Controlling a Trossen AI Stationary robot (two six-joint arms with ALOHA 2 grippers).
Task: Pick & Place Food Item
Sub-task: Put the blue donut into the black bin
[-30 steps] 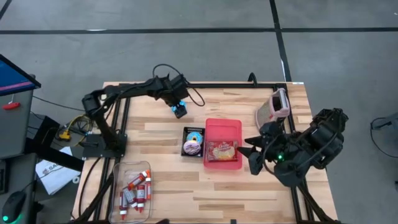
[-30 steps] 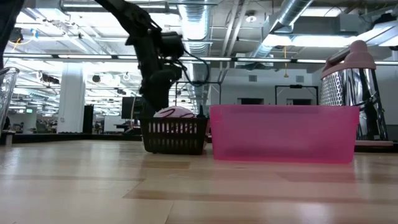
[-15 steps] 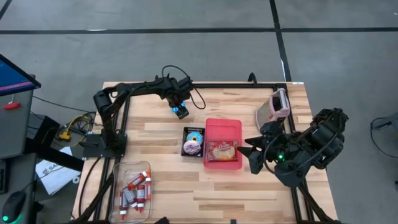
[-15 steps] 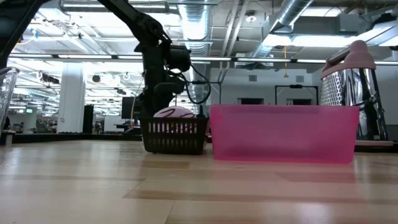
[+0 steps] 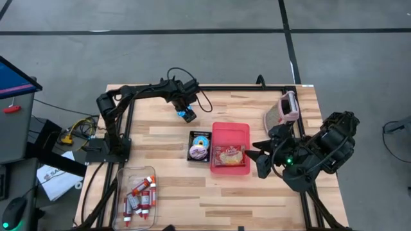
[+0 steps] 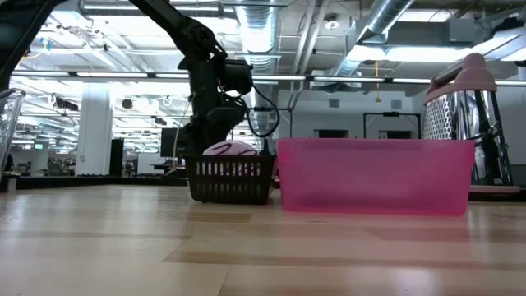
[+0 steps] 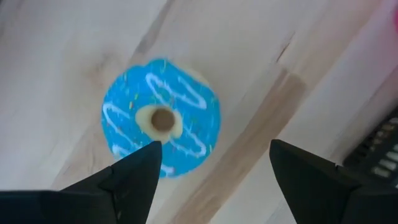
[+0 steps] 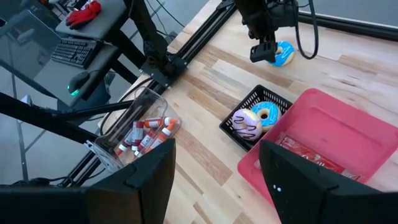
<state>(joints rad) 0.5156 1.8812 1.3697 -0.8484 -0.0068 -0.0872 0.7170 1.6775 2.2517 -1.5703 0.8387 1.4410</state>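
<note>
- Since a second ago, the left arm has sunk a little; its left gripper [image 5: 186, 113] now hangs just over the blue doughnut [image 7: 160, 124], which lies on the bare table [image 5: 257, 192], near the black basket [image 5: 199, 146].
- Jaws stand spread, slightly off-centre above the doughnut, not yet straddling it.
- Step in hand: the approach. Next, likely a short drop, then closing.
- Off beside the pink bin [image 5: 230, 149], the right gripper [image 8: 214, 174] waits with its jaws apart and empty.

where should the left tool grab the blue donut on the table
Take the blue donut across its ring from straight above. It lies flat on the wood, hole up, clear of the black basket. The open left tool hangs above it, slightly off-centre; centre it so the fingers straddle the outer rim.
</note>
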